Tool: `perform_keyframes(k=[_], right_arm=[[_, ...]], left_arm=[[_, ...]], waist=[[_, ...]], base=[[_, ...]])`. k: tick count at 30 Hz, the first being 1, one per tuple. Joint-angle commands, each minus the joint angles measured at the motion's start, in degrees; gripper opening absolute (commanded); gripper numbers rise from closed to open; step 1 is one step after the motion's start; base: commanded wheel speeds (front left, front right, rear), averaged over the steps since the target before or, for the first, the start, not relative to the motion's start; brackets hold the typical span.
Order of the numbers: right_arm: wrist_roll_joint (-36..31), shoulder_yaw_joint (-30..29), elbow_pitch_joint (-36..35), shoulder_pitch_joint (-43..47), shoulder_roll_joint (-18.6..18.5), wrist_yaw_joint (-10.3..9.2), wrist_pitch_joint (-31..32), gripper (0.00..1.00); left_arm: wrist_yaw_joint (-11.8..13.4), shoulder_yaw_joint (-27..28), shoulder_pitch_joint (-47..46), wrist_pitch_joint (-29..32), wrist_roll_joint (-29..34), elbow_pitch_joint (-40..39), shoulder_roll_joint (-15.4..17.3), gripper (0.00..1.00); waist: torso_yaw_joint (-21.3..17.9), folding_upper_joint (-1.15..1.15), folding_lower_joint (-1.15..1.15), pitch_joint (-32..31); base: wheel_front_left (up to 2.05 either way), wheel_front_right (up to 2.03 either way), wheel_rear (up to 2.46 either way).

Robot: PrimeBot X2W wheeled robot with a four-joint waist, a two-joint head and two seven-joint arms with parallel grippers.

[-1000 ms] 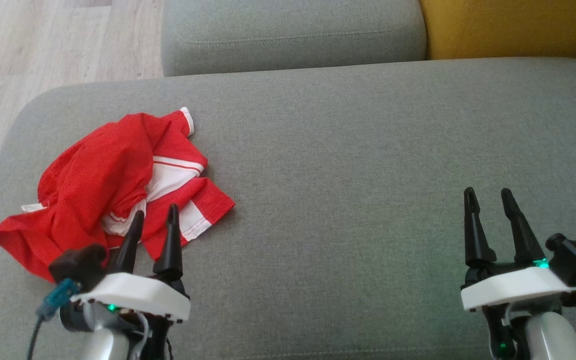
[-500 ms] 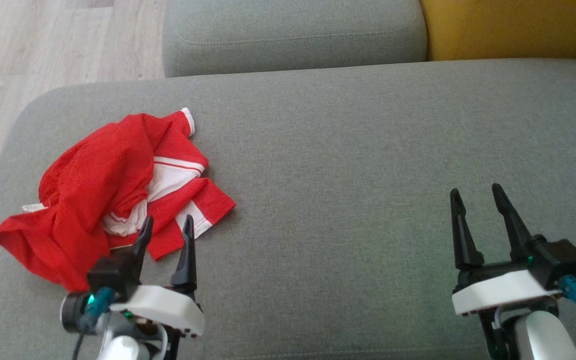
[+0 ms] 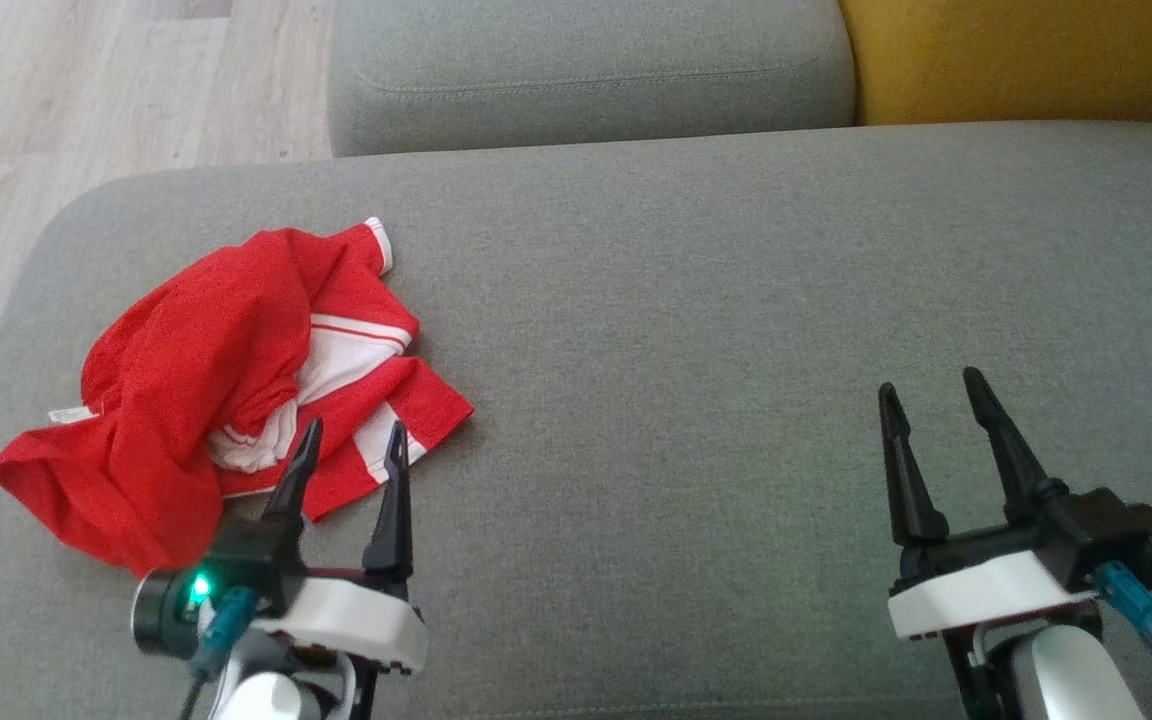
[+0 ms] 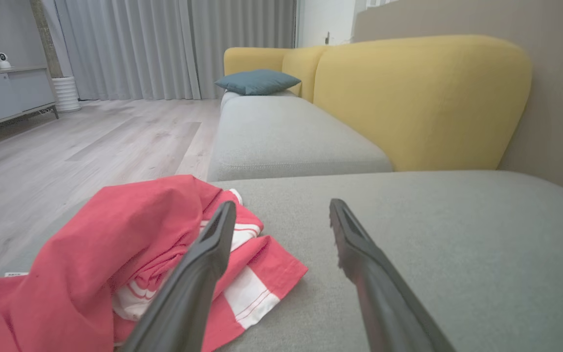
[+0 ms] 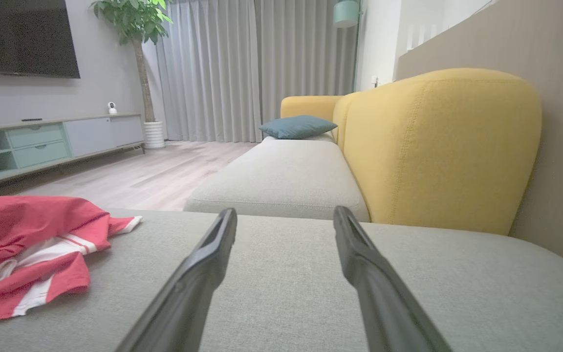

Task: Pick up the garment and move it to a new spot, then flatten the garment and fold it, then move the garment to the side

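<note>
A red garment (image 3: 196,370) with white stripes lies crumpled on the left part of the grey sofa seat (image 3: 696,330). The left wrist view shows the garment (image 4: 115,254) just left of and under the left finger; in the right wrist view the garment (image 5: 22,244) sits far left. My left gripper (image 3: 354,445) hovers open at the garment's near right edge, fingertips over its striped corner, nothing held. My right gripper (image 3: 931,395) stands open over bare seat at the right, far from the garment.
A second grey seat cushion (image 3: 586,70) adjoins at the back, with a yellow backrest (image 3: 1026,55) to its right. Wooden floor (image 3: 86,90) lies beyond the seat's left edge. A blue pillow (image 4: 257,80) rests far along the sofa.
My left gripper has shifted slightly right, along the garment's near right edge. My right gripper has moved a little left. The garment has not moved.
</note>
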Motion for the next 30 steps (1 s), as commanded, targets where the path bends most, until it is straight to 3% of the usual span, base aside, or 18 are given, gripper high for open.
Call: perform_keyframes(k=[1, 7, 17, 23, 30], right_arm=[[0.3, 1.5, -1.8, -1.0, -0.4, 0.01, -0.9, 1.00], [8.6, 1.4, 0.5, -0.4, -0.4, 0.01, -1.9, 1.00], [11.5, 2.1, 2.8, -0.2, -0.5, 0.01, -3.0, 1.00], [12.8, 3.1, 3.7, 0.0, -0.5, 0.01, -3.0, 1.00], [13.2, 3.2, 3.8, 0.0, -0.5, 0.01, -3.0, 1.00]], left_arm=[[-0.3, 2.9, -2.5, -1.1, 0.2, -2.8, -0.4, 1.00], [-4.8, 8.7, 0.8, -2.1, -2.3, -1.9, -4.8, 1.00], [-12.5, 13.6, 2.3, -3.2, 1.1, 2.0, -8.1, 1.00], [-14.9, 15.8, 2.5, -3.2, 1.4, 3.2, -8.8, 1.00], [-15.0, 15.8, 2.2, -3.2, 0.9, 3.5, -8.9, 1.00]], waist=[[0.0, 0.00, 0.00, 0.0], [0.1, 0.00, 0.00, -0.3], [0.0, 0.00, 0.00, -0.7], [-0.2, 0.00, 0.00, -0.9], [0.9, 0.00, 0.00, -0.7]], base=[[0.00, 0.00, 0.00], [0.00, 0.00, 0.00], [0.00, 0.00, 0.00], [0.00, 0.00, 0.00], [0.00, 0.00, 0.00]])
